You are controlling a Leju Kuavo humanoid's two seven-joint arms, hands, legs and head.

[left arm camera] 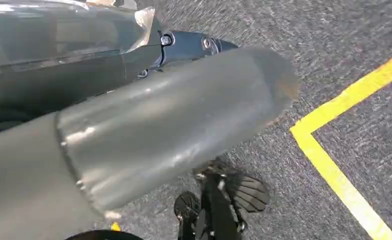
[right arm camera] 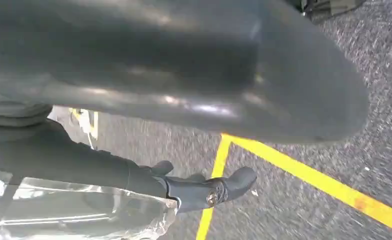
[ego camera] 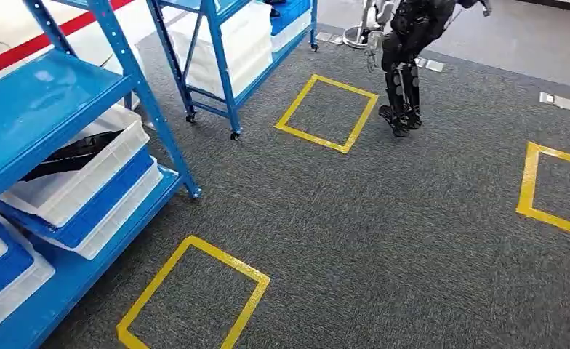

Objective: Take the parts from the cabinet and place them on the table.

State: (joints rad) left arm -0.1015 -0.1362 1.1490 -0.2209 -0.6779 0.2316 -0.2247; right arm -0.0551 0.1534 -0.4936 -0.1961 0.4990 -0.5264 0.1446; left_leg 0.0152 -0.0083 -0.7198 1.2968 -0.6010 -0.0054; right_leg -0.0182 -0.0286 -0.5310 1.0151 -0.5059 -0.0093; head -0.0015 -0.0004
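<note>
We are standing on the grey carpet (ego camera: 384, 240) beside the blue shelf (ego camera: 42, 102), which is lying at about 9 o'clock from us in the head view. On it a white bin (ego camera: 118, 142) is holding a black part (ego camera: 67, 156) whose long axis is running from 8 towards 2 o'clock. Our left hand (left arm camera: 174, 125) is hanging over the floor, its dark fingers (left arm camera: 189, 45) open over bare carpet, so we are judging it to be empty. Our right hand (right arm camera: 184, 75) is likewise empty. We are judging the fetching step to be in hand, with the table not yet in sight, so the coming move is turning on swinging towards the shelf at 9 o'clock. The left arm is the nearer one to the shelf posts, and we are reckoning a long load could catch there. Open carpet is spreading from 12 to 3 o'clock, marked by a near yellow square (ego camera: 195, 298), a far yellow square (ego camera: 326, 113) and a side yellow square (ego camera: 551, 189), while another robot (ego camera: 406, 65) is standing at roughly 1 o'clock, well apart from us
</note>
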